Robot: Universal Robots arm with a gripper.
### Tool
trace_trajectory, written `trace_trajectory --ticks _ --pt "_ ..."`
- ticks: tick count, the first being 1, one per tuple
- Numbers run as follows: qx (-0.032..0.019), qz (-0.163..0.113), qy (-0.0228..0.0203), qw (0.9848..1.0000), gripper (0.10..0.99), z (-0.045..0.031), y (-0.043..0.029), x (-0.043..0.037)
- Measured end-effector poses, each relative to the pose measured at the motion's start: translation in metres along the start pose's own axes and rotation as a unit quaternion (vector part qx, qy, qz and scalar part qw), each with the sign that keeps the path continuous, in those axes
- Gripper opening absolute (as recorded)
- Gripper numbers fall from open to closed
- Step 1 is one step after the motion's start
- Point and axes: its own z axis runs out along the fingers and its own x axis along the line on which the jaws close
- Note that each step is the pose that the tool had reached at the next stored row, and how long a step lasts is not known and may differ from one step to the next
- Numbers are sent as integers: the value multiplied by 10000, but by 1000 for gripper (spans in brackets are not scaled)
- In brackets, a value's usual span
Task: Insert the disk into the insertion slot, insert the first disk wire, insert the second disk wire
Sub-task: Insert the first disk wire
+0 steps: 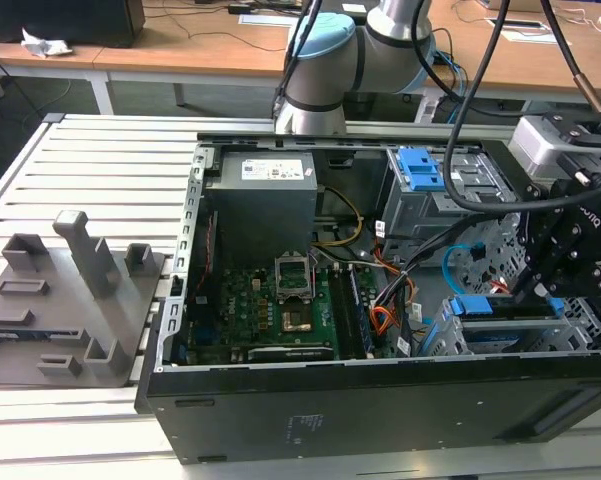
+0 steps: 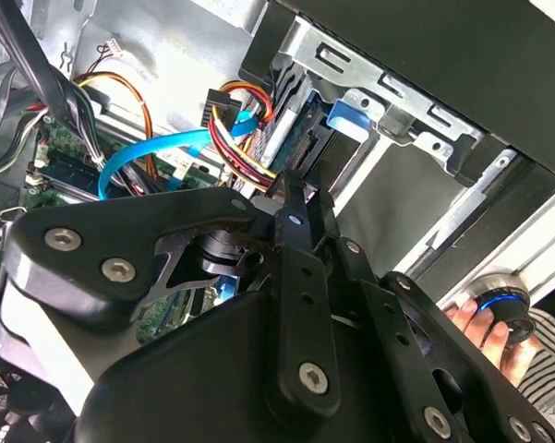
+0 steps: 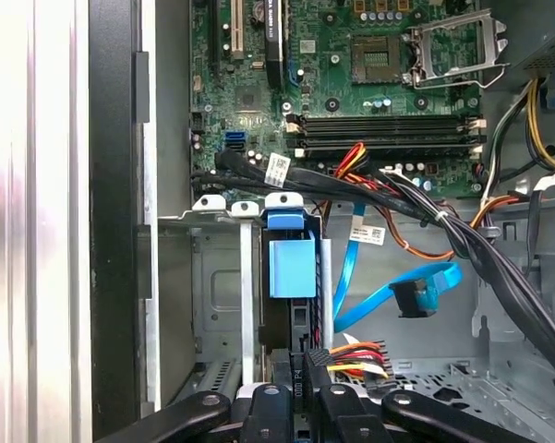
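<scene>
Disk (image 3: 291, 268) seated in slot (image 3: 217, 286); your tool (image 3: 305, 383), nearly closed, pinches the wire (image 3: 355, 355) by its plug at the disk's rear; risk: a plug tilted in your grip could jam rather than seat

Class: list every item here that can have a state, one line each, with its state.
computer case, side open
disk, sitting in the insertion slot
multi-coloured wire plug, gripped at the disk's end
gripper, shut on that plug
blue cable, plug end loose
CPU socket, cover plate swung open
</scene>
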Motion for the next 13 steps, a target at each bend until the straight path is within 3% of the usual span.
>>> trace_trajectory --ticks 9,13 --pt "-7 -4 -43 10000 180 -5 -53 -47" --pt "-35 -6 -62 10000 180 0 -85 -52"
